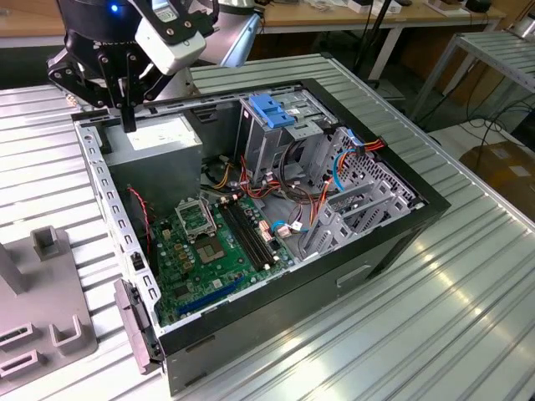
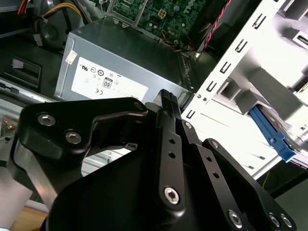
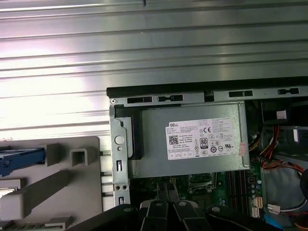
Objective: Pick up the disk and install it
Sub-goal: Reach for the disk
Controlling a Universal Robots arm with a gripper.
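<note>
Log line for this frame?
gripper shut, empty | hovering over power supply box | computer case open

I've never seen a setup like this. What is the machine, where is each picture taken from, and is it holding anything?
It is one robot arm ending in a gripper, a claw with two fingers. The exterior view comes from a camera standing off the arm. Both wrist views come from cameras riding on the arm, looking past the claw. On the ribbed metal table lies an open computer case, showing a green circuit board and a grey power-supply box. Beside it sits a grey holder. The gripper hangs above the case, near the power-supply box, shut and holding nothing.
</note>
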